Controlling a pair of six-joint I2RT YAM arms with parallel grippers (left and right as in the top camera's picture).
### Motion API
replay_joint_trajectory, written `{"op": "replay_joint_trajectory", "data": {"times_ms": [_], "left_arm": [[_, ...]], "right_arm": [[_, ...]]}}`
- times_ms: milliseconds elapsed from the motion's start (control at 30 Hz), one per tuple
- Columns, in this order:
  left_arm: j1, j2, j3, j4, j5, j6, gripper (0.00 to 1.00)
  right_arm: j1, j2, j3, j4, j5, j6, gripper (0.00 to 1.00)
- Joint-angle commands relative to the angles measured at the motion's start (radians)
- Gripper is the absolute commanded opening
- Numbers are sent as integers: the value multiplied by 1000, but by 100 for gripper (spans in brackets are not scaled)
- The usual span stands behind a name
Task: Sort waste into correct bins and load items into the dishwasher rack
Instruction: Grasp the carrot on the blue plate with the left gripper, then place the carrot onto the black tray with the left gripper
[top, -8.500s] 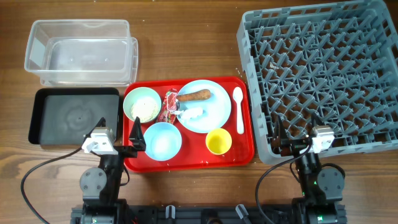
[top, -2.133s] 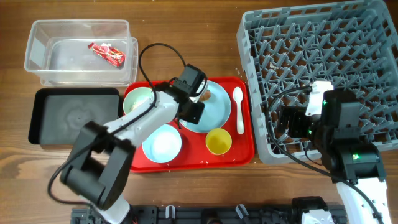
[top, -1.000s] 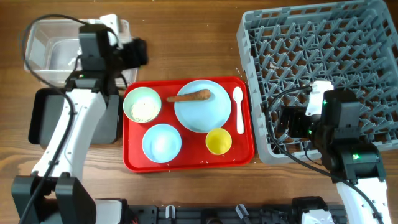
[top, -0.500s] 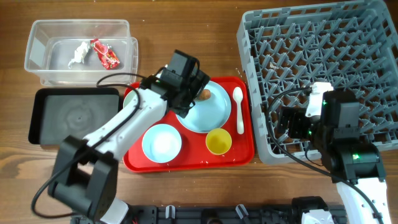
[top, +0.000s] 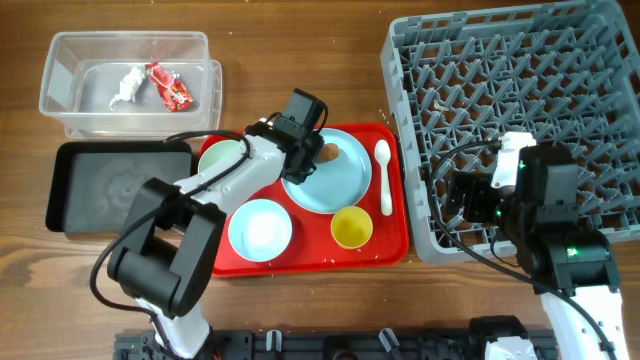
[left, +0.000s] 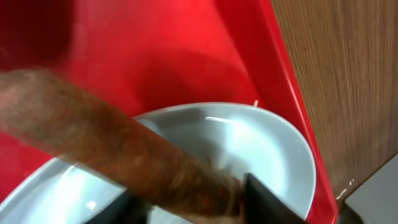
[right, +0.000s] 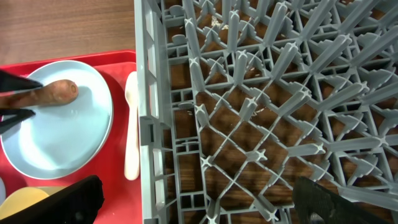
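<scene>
- Left gripper (top: 308, 158) is down on the light blue plate (top: 335, 188), at the plate's edge on the side away from the rack.
- Its two fingers stand on either side of the brown sausage piece (left: 124, 149), parted about as wide as the piece is thick. In the wrist view both seem to touch it. I cannot tell whether they are pressing or only straddling it.
- The sausage piece lies on the plate. One end is between the fingers, and the free end sticks out past the fingertips toward the right gripper's side.
- I note the plate sits on the red tray (top: 300, 260).
- Pale green bowl (top: 218, 158) is just behind the left hand and partly covered by the left arm (top: 235, 178).
- Light blue bowl (top: 260, 228) and yellow cup (top: 351, 228) are on the tray, near the hand on the side toward the arm bases.
- White spoon (top: 384, 178) lies across the plate from the hand, along the tray edge next to the rack.
- Clear tub (top: 60, 70) is well apart from the left hand. It holds the crumpled napkin (top: 125, 87) and the red wrapper (top: 170, 87), which lie side by side.
- Black tray-bin (top: 70, 190) sits against the tub, near the left arm and apart from the hand.
- Right gripper (right: 196, 186) hovers over the edge of the grey rack (top: 520, 100) nearest the tray. Its fingers are spread wide with nothing held, and I see only rack pegs below them.
</scene>
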Motion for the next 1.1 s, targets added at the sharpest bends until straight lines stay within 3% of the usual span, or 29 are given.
{"op": "replay_joint_trajectory", "data": {"times_ms": [0, 167, 267, 367, 500, 733, 800, 933, 1067], "left_arm": [[-3, 15, 2, -1, -32, 5, 33], [-4, 15, 2, -10, -32, 9, 30], [-4, 15, 2, -14, -32, 9, 17], [-3, 13, 3, -13, -10, 19, 11], [-3, -34, 3, -11, -5, 149, 4], [-1, -277, 5, 0, -76, 510, 4], [19, -352, 5, -39, -119, 567, 4], [187, -499, 5, -242, -240, 568, 4], [478, -525, 4, -419, -248, 568, 4]], "right_arm": [[-4, 0, 23, 2, -9, 18, 100], [-4, 0, 23, 1, -9, 18, 100], [-4, 0, 23, 0, -9, 18, 100], [-4, 0, 23, 0, -9, 18, 100], [-4, 0, 23, 2, -9, 18, 100], [-4, 0, 23, 2, -8, 18, 100], [-4, 0, 23, 2, -8, 18, 100], [-4, 0, 23, 2, -8, 18, 100], [-4, 0, 23, 2, -8, 18, 100]]}}
